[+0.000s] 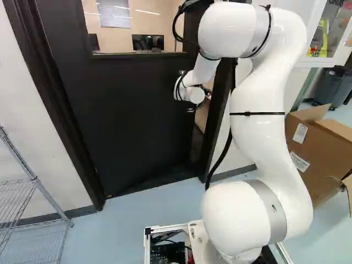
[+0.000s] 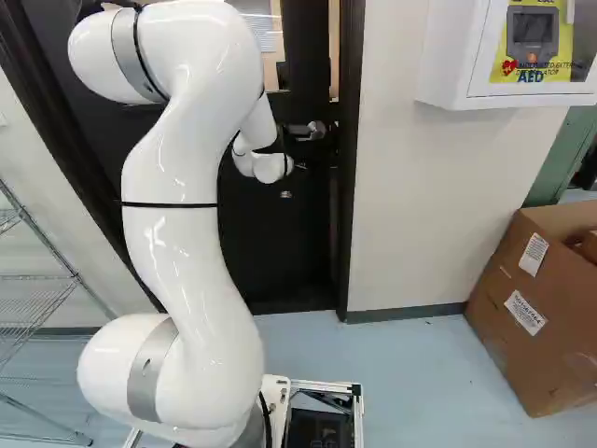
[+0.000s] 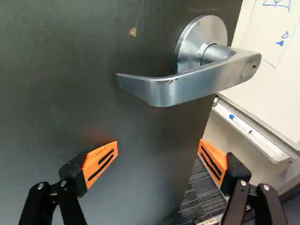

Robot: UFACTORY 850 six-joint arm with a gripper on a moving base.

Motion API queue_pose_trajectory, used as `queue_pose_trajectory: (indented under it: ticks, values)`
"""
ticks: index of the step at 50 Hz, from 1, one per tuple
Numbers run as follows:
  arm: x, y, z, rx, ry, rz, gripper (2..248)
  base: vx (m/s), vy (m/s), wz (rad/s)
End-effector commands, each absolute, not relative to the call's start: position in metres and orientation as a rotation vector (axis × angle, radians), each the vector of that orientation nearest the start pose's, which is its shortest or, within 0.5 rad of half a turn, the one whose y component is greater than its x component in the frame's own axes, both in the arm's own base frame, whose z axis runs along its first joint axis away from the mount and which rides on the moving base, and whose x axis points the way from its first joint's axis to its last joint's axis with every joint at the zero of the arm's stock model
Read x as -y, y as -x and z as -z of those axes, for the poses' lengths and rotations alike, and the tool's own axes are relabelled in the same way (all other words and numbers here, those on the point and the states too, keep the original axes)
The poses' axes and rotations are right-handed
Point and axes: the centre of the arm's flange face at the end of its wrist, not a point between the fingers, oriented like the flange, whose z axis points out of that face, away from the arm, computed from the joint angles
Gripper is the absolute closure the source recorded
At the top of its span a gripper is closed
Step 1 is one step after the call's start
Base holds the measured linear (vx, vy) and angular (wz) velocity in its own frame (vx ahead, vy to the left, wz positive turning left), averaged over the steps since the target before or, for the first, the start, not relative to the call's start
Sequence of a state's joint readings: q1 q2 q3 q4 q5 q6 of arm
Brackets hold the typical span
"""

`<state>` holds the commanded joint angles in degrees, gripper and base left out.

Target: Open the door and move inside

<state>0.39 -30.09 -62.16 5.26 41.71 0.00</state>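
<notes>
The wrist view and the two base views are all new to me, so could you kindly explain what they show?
One white robot arm on a moving base appears in both base views, seen from behind its left and right sides. The wrist view looks along its gripper, whose orange-padded fingers stand apart, holding nothing. Ahead of them is a metal lever handle on a dark door. The door is ajar: past its edge the wrist view shows a whiteboard. On the floor stand a cardboard box and a wire rack.
</notes>
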Motion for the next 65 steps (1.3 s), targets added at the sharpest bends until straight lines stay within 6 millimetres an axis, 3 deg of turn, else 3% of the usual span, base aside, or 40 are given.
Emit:
queue_pose_trajectory:
  ticks: [29,50,65]
  values:
    - [-0.055,-0.658,-0.387,0.223,2.486,1.825,3,0.000,0.000,0.000]
    - [-0.080,-0.692,-0.381,0.284,2.439,1.848,3,0.000,0.000,0.000]
    - [-0.085,-0.674,-0.384,0.296,2.447,1.825,3,0.000,0.000,0.000]
